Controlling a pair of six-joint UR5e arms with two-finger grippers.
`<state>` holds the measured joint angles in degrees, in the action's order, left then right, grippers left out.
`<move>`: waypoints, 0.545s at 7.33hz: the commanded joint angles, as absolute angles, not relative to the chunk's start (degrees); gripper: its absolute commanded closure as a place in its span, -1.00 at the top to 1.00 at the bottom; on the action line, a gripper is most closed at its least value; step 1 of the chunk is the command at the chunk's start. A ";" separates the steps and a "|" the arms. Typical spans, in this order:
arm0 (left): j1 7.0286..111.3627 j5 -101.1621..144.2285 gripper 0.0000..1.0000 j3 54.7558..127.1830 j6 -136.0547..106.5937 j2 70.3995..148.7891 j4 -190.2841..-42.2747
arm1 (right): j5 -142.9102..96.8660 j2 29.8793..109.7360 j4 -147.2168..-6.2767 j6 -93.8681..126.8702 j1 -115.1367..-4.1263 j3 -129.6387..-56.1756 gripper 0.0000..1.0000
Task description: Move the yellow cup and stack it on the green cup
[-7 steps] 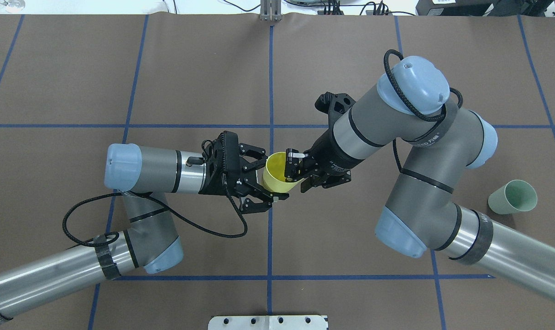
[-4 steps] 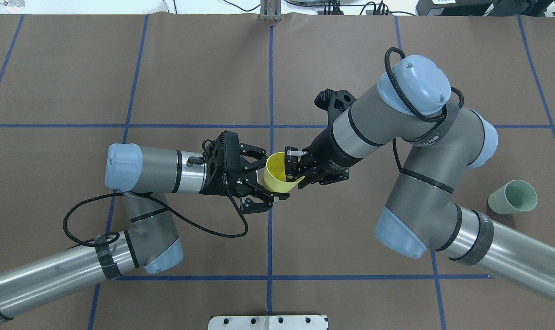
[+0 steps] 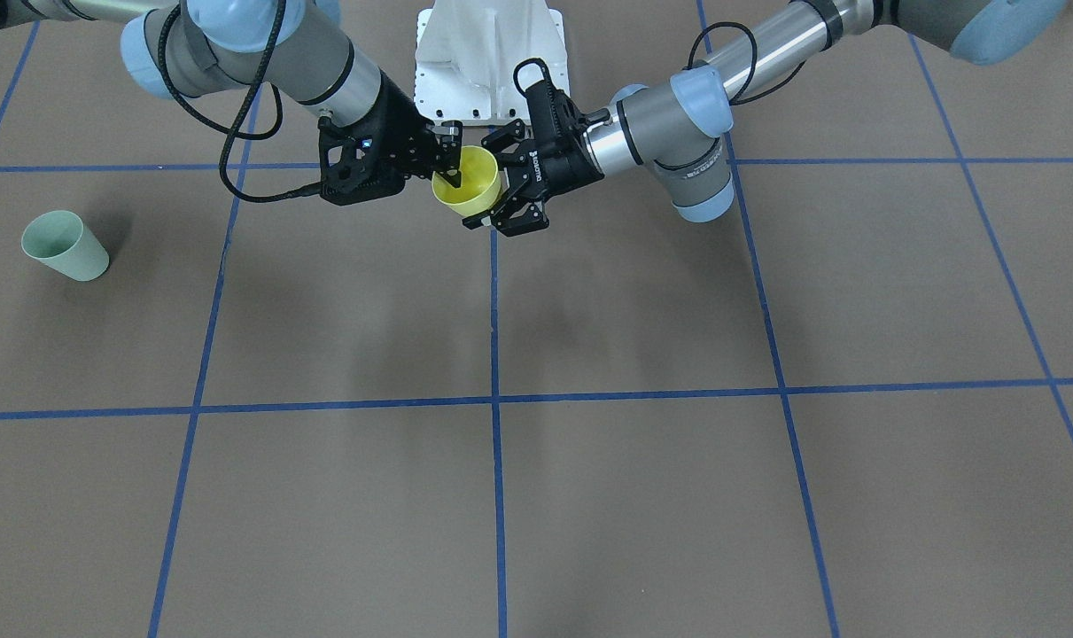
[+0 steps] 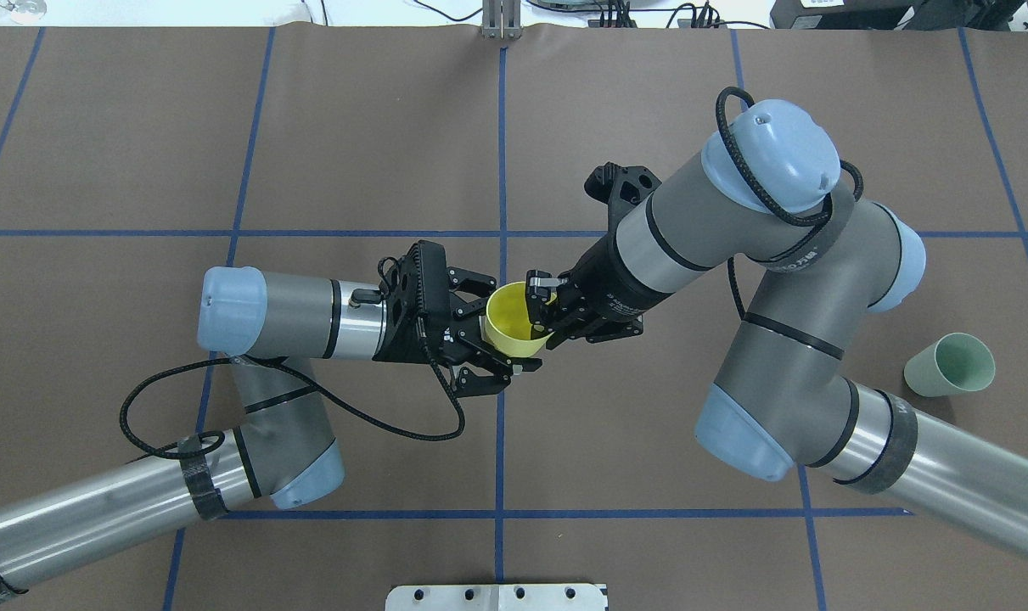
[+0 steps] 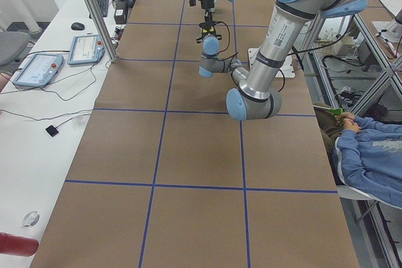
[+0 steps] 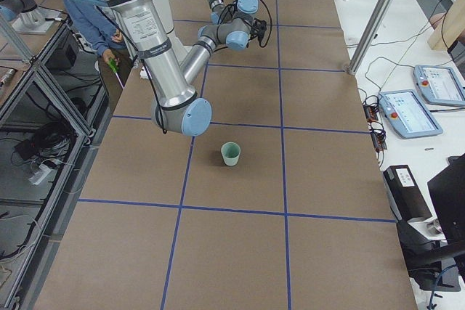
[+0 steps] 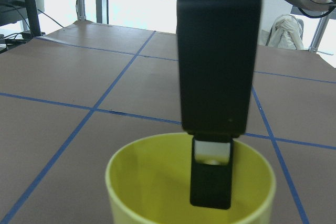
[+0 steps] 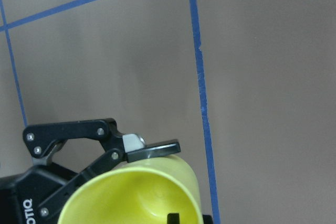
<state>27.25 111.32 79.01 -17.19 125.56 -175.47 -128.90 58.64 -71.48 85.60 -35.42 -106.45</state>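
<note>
The yellow cup (image 4: 508, 329) hangs in the air over the table's middle, mouth tilted up. My left gripper (image 4: 510, 331) grips its body from the left, one finger on each side; a fingertip (image 8: 153, 150) rests against the cup's wall (image 8: 157, 182). My right gripper (image 4: 542, 311) comes in from the right and is closing on the rim, with one finger (image 7: 211, 182) inside the cup (image 7: 147, 182) and one outside. The green cup (image 4: 948, 365) stands upright alone at the right, far from both grippers. In the front view both grippers meet at the yellow cup (image 3: 474, 190), the green cup (image 3: 62, 246) far left.
Blue tape lines grid the brown table. The robot's white base plate (image 3: 487, 53) sits at the near edge behind the grippers. A seated person's blue sleeve (image 5: 367, 155) shows beside the table. Teach pendants (image 6: 410, 114) lie on a side bench.
The right gripper has narrowed from open to nearly shut on the cup's rim. The left arm edged slightly right. The cup's mouth now faces up more.
</note>
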 commanded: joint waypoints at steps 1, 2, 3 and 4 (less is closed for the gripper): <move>27.25 111.36 0.80 79.10 -18.27 125.16 -175.78 | -128.93 58.80 -71.54 86.92 -36.55 -106.87 -1.00; 27.25 111.27 0.93 79.19 -18.80 125.24 -175.78 | -129.02 58.89 -71.72 87.53 -37.00 -106.87 -1.00; 27.25 111.27 0.97 79.36 -18.81 125.16 -175.78 | -129.11 58.97 -71.98 87.80 -37.61 -106.88 -1.00; 27.25 111.27 0.97 79.80 -18.98 124.98 -175.87 | -129.46 59.50 -72.33 88.15 -39.97 -107.22 -1.00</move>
<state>27.25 111.27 79.39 -18.75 125.13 -175.79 -129.16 59.05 -71.95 87.69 -37.83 -106.96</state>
